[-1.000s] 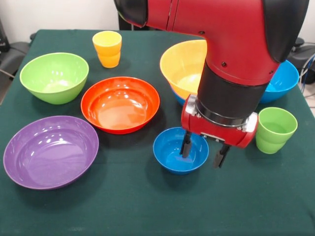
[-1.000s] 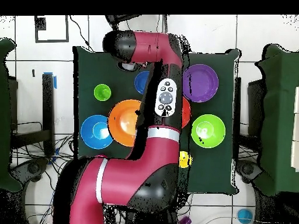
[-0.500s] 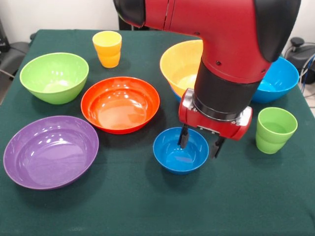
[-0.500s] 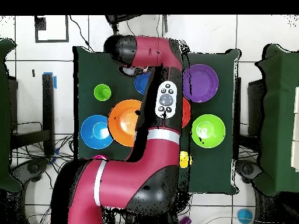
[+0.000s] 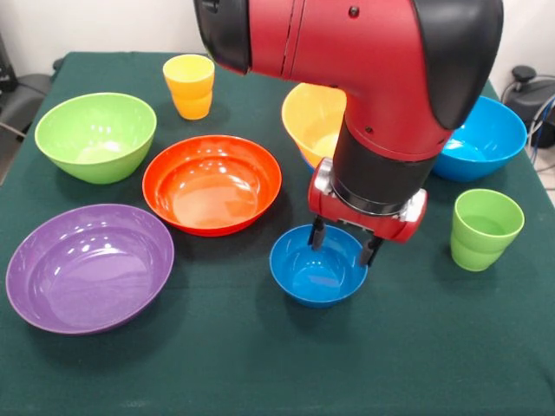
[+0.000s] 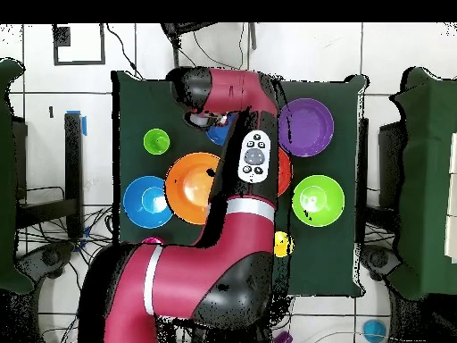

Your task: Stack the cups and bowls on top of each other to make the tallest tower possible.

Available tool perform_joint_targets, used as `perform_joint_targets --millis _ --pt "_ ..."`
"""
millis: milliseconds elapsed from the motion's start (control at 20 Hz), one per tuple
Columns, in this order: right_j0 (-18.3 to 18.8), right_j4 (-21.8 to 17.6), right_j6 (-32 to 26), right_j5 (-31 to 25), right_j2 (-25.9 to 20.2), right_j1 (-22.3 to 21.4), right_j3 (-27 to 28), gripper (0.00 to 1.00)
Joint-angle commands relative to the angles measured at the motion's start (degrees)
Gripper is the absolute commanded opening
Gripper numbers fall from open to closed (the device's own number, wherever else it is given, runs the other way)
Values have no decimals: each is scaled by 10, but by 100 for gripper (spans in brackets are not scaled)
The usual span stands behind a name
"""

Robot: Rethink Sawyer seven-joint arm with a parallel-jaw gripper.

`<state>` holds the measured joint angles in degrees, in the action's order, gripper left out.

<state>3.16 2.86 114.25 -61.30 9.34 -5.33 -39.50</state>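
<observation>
My gripper (image 5: 344, 244) is open and hangs low over the far rim of the small blue bowl (image 5: 314, 270). One finger is inside the bowl and the other is at its right rim. The large yellow-orange bowl (image 5: 314, 111) sits nested in a blue bowl (image 5: 310, 165) behind the arm. Another blue bowl (image 5: 490, 139) is at the far right. The light green cup (image 5: 486, 228) stands right of the gripper. The yellow cup (image 5: 189, 85) stands at the far left. The red-pink cup is hidden in the front view.
The orange-red bowl (image 5: 212, 182), the lime green bowl (image 5: 95, 134) and the wide purple bowl (image 5: 89, 264) sit apart on the left half of the green table (image 5: 260, 364). In the overhead view the arm (image 6: 241, 179) covers the table's middle.
The gripper has moved towards the robot's side. Its fingers have shifted to the small blue bowl's far rim and have stayed open. The bowls and cups have not moved.
</observation>
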Motion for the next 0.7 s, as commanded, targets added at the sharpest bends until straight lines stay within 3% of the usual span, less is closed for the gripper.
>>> perform_joint_targets --millis 50,700 --pt "1 -26 -41 57 -57 0 -87 100" --pt "-13 4 -22 28 -76 -13 -73 100"
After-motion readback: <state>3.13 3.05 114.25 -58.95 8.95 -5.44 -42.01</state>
